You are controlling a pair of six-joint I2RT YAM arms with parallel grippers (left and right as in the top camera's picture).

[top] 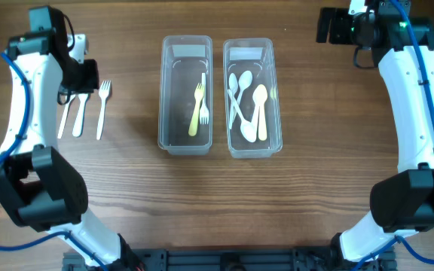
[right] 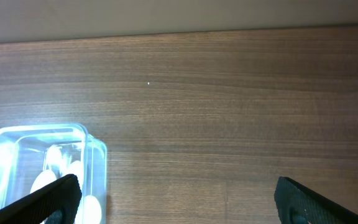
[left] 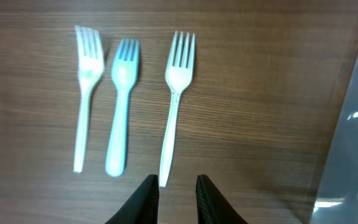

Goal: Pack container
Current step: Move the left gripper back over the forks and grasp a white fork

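Overhead: three plastic forks (top: 85,109) lie side by side on the surface, left of the fork container (top: 163,90), w/ my left fingers (top: 81,75) hanging above them. The spoon container (top: 276,98) sits just beside it, and my right fingers (top: 330,26) are well apart at the back. Left wrist: the right-hand fork (left: 174,99) is nearest, its handle end just ahead of my left fingers, which are slightly parted & empty, touching nothing. The forks look light, thin, fairly stiff & slick. They lie flat, so I'd pinch the handle approx mid-length, edge to edge, gently. Right wrist: right fingers spread wide, holding nothing, w/ the spoon container at lower left.
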